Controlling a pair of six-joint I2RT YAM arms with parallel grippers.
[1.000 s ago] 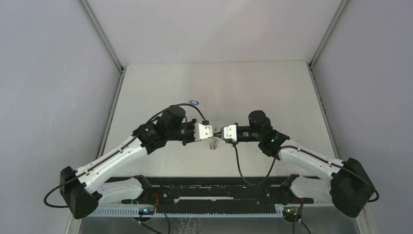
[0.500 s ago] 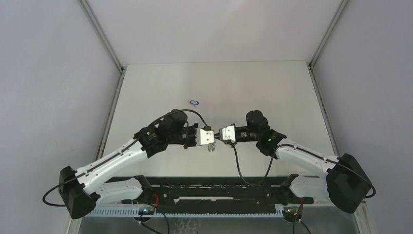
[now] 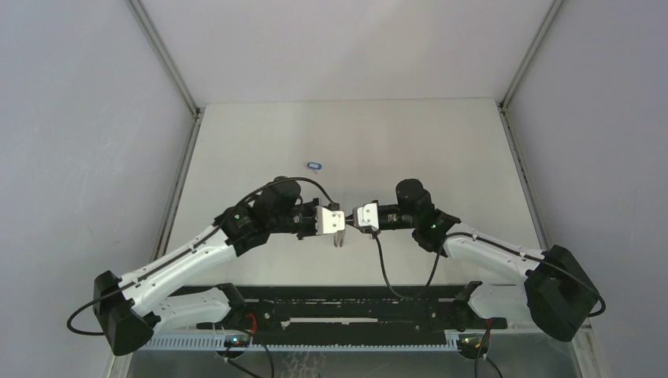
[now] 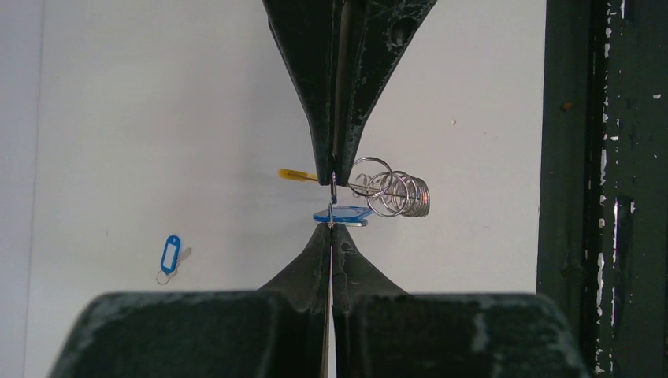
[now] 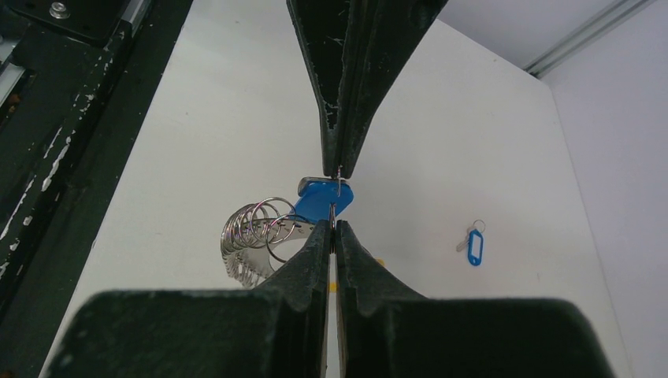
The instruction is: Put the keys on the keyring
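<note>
Big pale table (image 3: 394, 134) underneath everything. Above its middle, left arm (image 3: 189, 252) and right arm (image 3: 496, 252), bent in toward each other, claws tip to tip. Left claw (image 4: 331, 236) squeezed all the way shut, pinching the first key (image 4: 343, 214) by its small metal ring, right at the tips. Right claw (image 5: 335, 232) squeezed shut too, nipping the thin wire of the keyring (image 4: 394, 193). Bunch of small silver loops on that wire, just beside the right claw's tips, with a yellow bit (image 4: 298, 175) poking out the other side. Blue tag very near the loops; hard to tell whether touching. Second key (image 3: 315, 165) flat on the table, farther back, well apart from both claws.
</note>
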